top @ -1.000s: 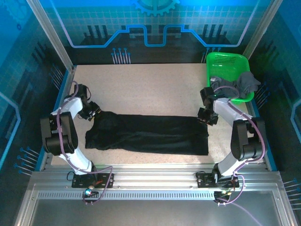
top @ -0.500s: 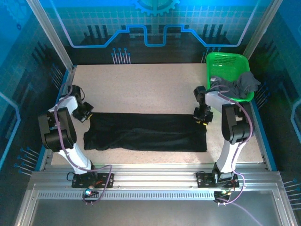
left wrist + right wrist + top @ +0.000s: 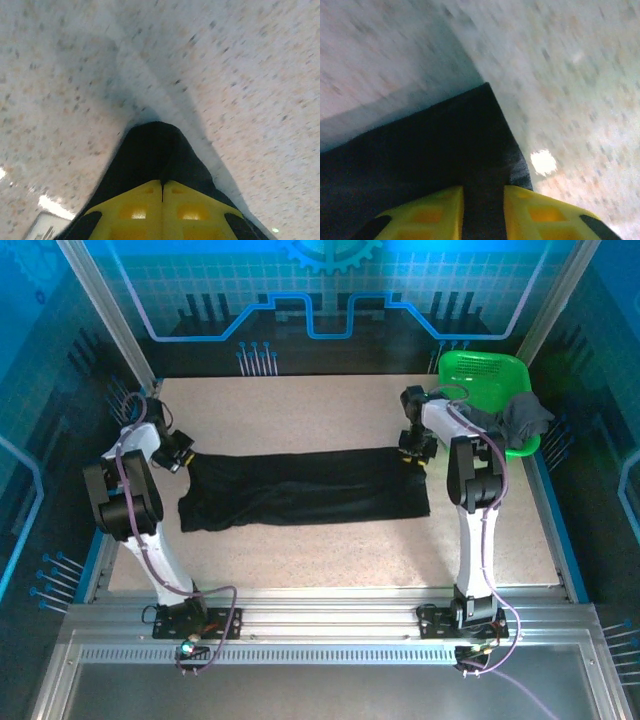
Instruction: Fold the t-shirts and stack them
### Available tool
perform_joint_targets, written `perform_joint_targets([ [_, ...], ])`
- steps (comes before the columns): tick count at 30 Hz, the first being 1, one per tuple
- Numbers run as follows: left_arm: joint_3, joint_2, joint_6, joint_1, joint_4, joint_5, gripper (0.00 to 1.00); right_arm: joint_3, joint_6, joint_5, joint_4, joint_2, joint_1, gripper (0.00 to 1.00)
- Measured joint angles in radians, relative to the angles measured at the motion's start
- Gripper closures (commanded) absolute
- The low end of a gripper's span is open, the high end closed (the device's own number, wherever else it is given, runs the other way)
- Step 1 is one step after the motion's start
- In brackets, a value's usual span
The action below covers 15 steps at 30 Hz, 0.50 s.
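You are mid-fold (I judge): left gripper (image 3: 182, 453) pinches one end and right gripper's parted fingers rest on the other end of the black t-shirt (image 3: 300, 498) stretched across the frame's middle, so next move both ends evenly together.

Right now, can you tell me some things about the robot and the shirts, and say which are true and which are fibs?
1. A grey shirt hangs over the rim of the basket. True.
2. The black shirt is inside the basket. False: it lies stretched out on the table.
3. The left gripper pinches one end of the black shirt, and the right gripper's parted fingers rest on the other end. True.
4. The basket is red. False: it is bright green.
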Motion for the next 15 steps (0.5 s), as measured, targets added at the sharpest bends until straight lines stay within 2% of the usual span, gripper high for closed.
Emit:
perform_joint_targets([
  [3,0.019,-0.005,0.002,0.0,0.0,-0.016,0.55,0.029,-0.038,-0.006,-0.003,0.005,0.002,0.55],
  [4,0.015,-0.015,0.003,0.0,-0.003,-0.027,0.53,0.029,-0.05,-0.006,-0.002,-0.002,0.004,0.53],
  [7,-0.05,-0.097,0.002,-0.001,-0.009,-0.048,0.54,-0.005,-0.076,-0.006,0.008,-0.058,0.019,0.5],
  [10,-0.157,-0.249,0.001,-0.019,-0.011,-0.032,0.6,-0.086,-0.092,-0.014,0.026,-0.178,0.049,0.49],
  [12,-0.226,-0.344,0.002,-0.057,0.015,0.022,0.62,-0.154,-0.1,-0.058,0.055,-0.276,0.075,0.47],
  [15,-0.301,-0.401,0.023,-0.152,0.084,0.148,0.64,-0.255,-0.127,-0.205,0.119,-0.406,0.114,0.42],
])
